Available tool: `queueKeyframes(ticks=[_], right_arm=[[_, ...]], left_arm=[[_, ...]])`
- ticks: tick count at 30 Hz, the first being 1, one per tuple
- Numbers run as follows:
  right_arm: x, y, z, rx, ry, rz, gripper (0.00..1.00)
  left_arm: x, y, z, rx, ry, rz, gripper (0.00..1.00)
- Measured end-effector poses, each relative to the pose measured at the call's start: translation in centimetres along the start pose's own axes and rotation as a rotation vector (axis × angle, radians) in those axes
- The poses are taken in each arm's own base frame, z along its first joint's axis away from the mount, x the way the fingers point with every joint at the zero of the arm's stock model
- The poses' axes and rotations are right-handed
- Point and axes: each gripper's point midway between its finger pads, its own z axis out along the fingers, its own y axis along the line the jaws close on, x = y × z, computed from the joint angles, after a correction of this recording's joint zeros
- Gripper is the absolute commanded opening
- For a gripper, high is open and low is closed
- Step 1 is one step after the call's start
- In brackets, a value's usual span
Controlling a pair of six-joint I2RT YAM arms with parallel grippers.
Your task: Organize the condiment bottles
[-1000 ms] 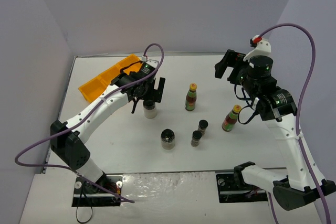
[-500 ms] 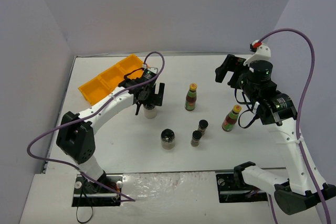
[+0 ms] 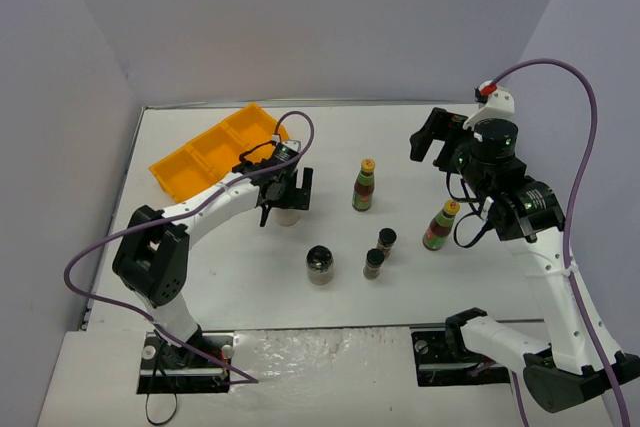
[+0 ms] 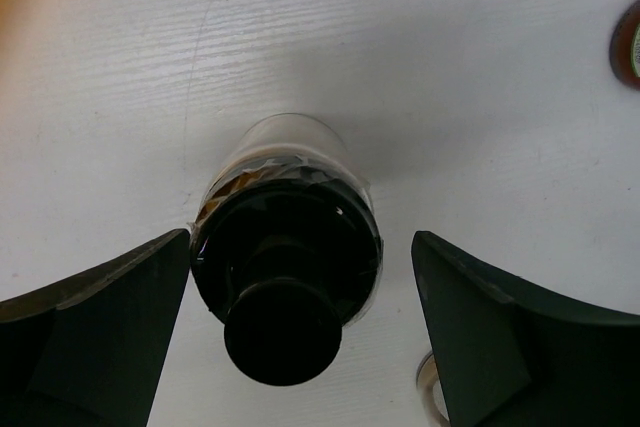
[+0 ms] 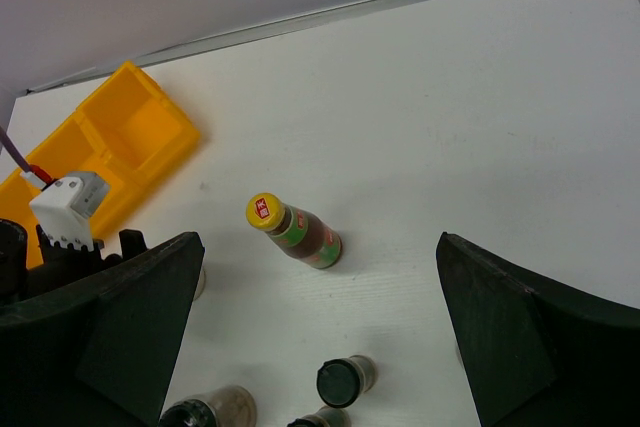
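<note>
While my left gripper (image 3: 286,197) hangs spread open over a black-lidded jar (image 4: 287,247), a finger on either side and nothing clamped, that jar stands upright left of the middle of the table (image 3: 200,247), near the orange tray (image 3: 205,152) in the far left corner. My right gripper (image 3: 428,133) is open and empty above the far right part. Two sauce bottles (image 3: 363,185), two spice jars (image 3: 386,241) and a second wide jar (image 3: 320,265) stand between the middle and the right edge.
</note>
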Motion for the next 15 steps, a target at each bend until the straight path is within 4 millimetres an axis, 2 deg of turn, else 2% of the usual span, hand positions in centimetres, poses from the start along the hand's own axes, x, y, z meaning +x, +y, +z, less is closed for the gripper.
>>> queueKeyframes(ticks=[6,14,15], right_arm=[[0.1,0.0,0.0,0.001,0.001,-0.001,1.00],[1.1,-0.5,0.4,0.017,0.024,-0.007,1.00],[1.2,-0.5,0.5,0.018,0.026,-0.007,1.00]], left_arm=[[-0.1,-0.3,0.7,0.010,-0.005,-0.007,0.71],[-0.4,-0.5,0.9,0.014,-0.013,-0.016,0.04],[-0.4,-0.5,0.9,0.012,-0.014,-0.016,0.00]])
